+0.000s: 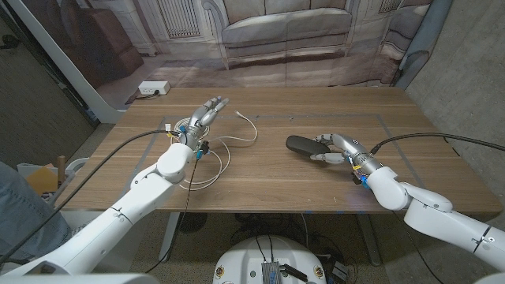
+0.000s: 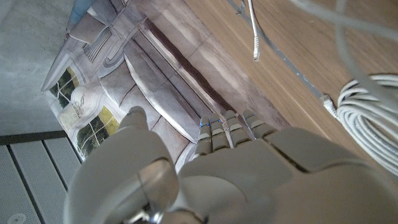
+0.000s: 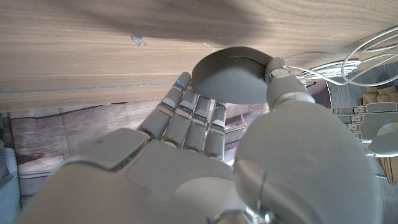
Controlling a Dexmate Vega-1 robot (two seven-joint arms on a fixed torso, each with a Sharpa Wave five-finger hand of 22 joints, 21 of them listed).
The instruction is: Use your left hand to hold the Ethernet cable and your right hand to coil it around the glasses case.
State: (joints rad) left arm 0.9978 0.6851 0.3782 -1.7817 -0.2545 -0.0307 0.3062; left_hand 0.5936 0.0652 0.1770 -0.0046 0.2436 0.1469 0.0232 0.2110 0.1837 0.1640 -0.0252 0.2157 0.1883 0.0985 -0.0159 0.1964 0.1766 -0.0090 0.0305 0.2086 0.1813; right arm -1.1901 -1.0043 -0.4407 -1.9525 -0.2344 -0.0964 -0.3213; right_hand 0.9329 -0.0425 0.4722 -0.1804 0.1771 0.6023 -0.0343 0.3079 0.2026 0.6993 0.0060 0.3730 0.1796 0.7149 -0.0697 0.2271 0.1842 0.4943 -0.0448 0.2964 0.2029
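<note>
Right robot hand [image 1: 338,148] grips the glasses case [image 1: 306,146]

Left robot hand [image 1: 203,115], released, hovers above the Ethernet cable [image 1: 211,158], lying at nine o'clock from the case.

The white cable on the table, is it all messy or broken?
The Ethernet cable sprawls in loose, uneven loops by the left hand, one plug end flung toward the glasses case. Untidy, but no damage shows.

Far side of glasses case [image 3: 233,74] behind right hand [image 3: 205,155] fingers.
</note>
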